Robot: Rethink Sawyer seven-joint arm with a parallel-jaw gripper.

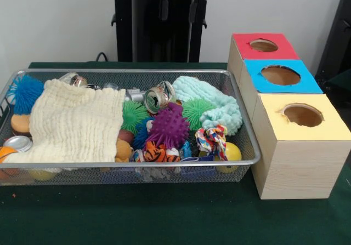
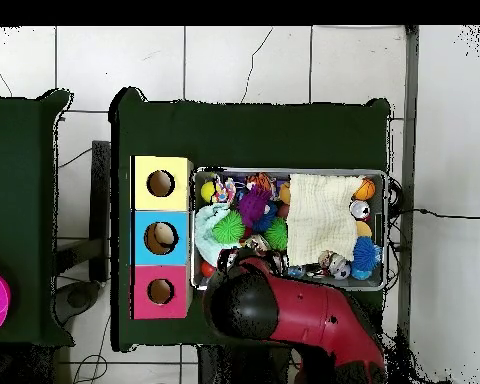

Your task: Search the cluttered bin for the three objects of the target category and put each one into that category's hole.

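Arm (image 2: 284,315) hangs over the bin's (image 2: 384,230) robot-side rim; contents lie beyond it, long axis crosswise. Claw open; grip empty.

Bin (image 1: 249,141) is packed rim to rim — no bare mesh floor showing. Cream cloth (image 1: 74,124) covers most of one half, hiding what's under it. Other half: purple spiky ball (image 1: 167,127), green spiky balls (image 1: 134,115), mint towel (image 1: 216,105) piled tight, touching. Open access only from above. Three boxes sit just beside the bin's end; red (image 1: 263,45), blue (image 1: 281,75), yellow (image 1: 303,115) holes all unobstructed on top. Overhead, the arm (image 2: 284,310) overhangs the bin's base-side rim. Green table (image 1: 164,217) in front is free.
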